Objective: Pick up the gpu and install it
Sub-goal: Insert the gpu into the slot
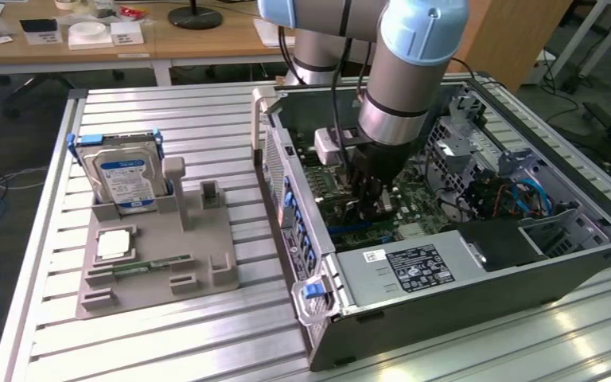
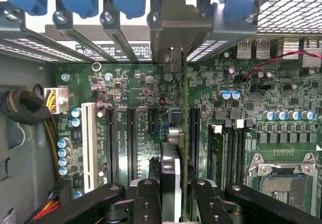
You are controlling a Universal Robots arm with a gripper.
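GPU (image 2: 184,133), a thin green circuit-board card with a silver metal bracket, hangs edge-on in the tool (image 2: 177,194), whose black fingers (image 2: 146,199) clamp its sides. Its long axis runs parallel to the black motherboard expansion slots (image 2: 131,138), directly beneath it inside the open grey computer case (image 1: 560,274).

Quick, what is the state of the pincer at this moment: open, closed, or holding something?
Pincer: closed on the gpu, which stands on edge over the motherboard inside the computer case.
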